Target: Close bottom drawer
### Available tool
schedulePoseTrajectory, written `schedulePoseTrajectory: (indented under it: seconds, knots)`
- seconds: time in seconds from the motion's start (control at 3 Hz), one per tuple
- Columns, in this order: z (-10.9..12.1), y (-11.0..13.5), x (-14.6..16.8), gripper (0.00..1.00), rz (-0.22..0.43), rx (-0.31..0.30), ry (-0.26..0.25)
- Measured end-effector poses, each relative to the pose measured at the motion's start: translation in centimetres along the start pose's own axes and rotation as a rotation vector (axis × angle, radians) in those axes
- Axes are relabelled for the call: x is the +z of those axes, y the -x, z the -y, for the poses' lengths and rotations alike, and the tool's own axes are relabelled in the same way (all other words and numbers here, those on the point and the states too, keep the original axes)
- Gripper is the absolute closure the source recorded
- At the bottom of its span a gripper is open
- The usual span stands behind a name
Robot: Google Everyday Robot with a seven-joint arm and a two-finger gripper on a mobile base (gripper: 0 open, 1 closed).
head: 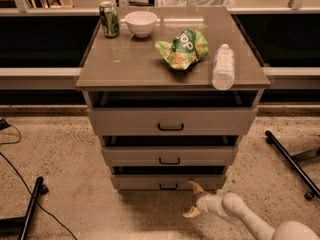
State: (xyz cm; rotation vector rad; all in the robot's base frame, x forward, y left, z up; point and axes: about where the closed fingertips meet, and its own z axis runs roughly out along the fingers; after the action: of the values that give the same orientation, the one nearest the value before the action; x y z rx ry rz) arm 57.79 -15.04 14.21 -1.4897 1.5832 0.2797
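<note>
Two fingers (196, 187) of the hand (189, 199) stand wide apart, holding nothing, low at the near right of the cabinet (130, 59). The upper one is at the front of the bottom drawer (140, 182), right of its handle (168, 186); contact unclear. The drawer sits slightly out.

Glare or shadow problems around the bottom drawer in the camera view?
Camera view: dim, warm light; glare streak on the cabinet top near the bowl; black gaps above each drawer; bottom drawer front readable, with floor shadow beneath; the claw, open, just below its right end, has its upper finger in shade, the lower one brighter.
</note>
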Motion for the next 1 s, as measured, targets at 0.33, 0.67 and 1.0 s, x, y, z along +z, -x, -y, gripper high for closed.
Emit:
schedulePoseTrajectory:
  seconds: [0.33, 0.67, 1.0]
  knots:
    - [0.35, -0.35, 0.60, 0.37, 0.005, 0.005, 0.056]
    - [0.49, -0.46, 1.02, 0.60, 0.012, 0.006, 0.089]
    - [0.63, -0.59, 1.17, 0.63, 0.016, 0.012, 0.099]
